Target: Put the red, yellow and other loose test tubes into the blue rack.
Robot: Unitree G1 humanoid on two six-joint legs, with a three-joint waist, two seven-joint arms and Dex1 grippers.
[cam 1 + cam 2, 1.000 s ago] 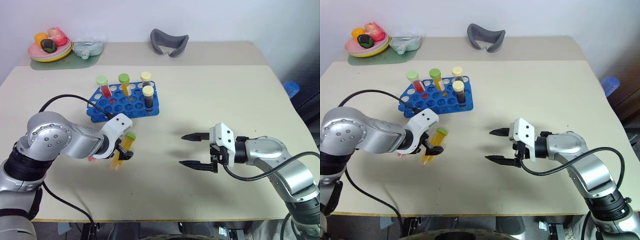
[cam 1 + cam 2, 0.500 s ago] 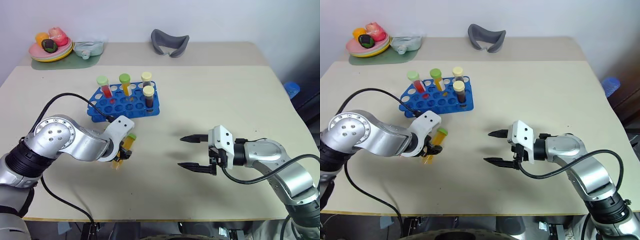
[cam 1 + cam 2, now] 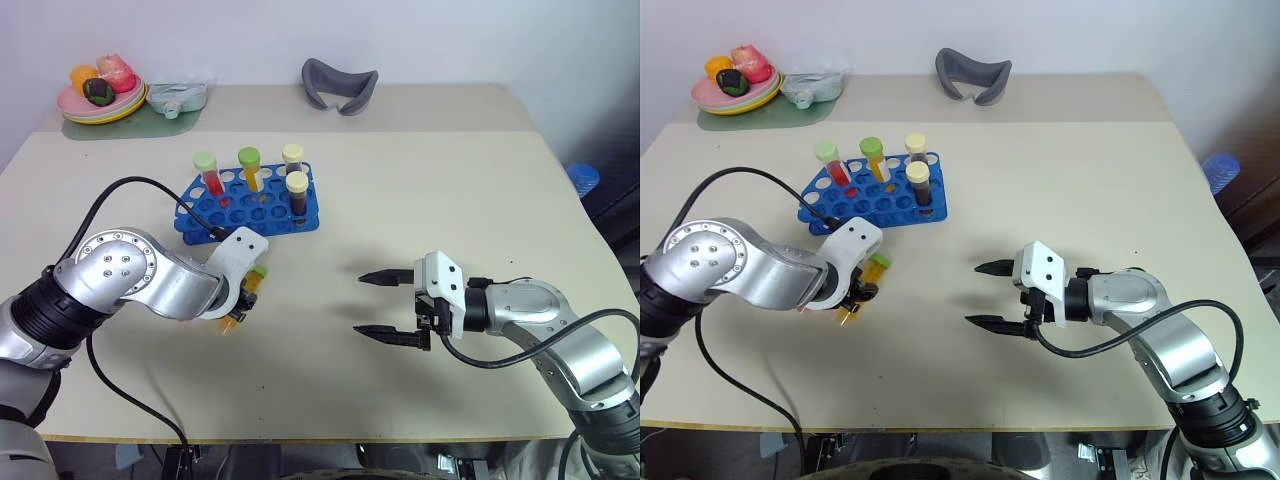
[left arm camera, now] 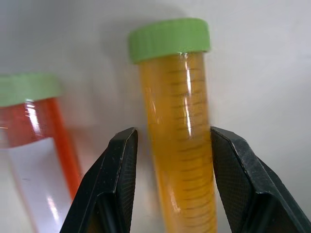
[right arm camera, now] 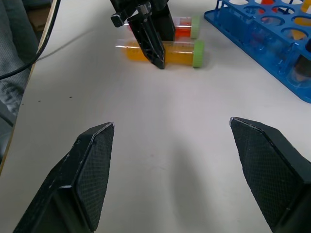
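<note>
Two grippers work over the pale table [image 3: 420, 200]. The right gripper [image 3: 385, 307] hovers nearest, above bare tabletop; its forearm comes in from the right side and it points toward the robot's left, roughly level. Its two black fingers are spread wide with nothing between them.

A little farther in, on the left, the left gripper [image 4: 170, 189] points steeply down at the table, its silver arm bent in from the left edge. Its two fingers [image 4: 119, 184] stand on either side of the yellow tube [image 4: 182, 145], which lies flat on the table. The right-hand finger sits against the tube's side, while a thin gap shows at the other, so I cannot tell whether the jaws are pinching it yet.

Two loose tubes lie on the table, both with green caps: that yellow tube and a red tube [image 4: 41, 141] just beside it, side by side and parallel, caps pointing the same way. Both lie near the blue rack [image 3: 250, 205], on its near side.

The rack holds four upright tubes: a red one with a green cap [image 3: 207, 172], a yellow one with a green cap [image 3: 248, 167], and two dark ones with pale yellow caps [image 3: 295, 193]. Most of its holes are unfilled.

At the far edge sit a plate of toy food [image 3: 98, 95] on a green mat, a small pale green thing [image 3: 175, 97] beside it, and a grey curved object [image 3: 339, 84].
</note>
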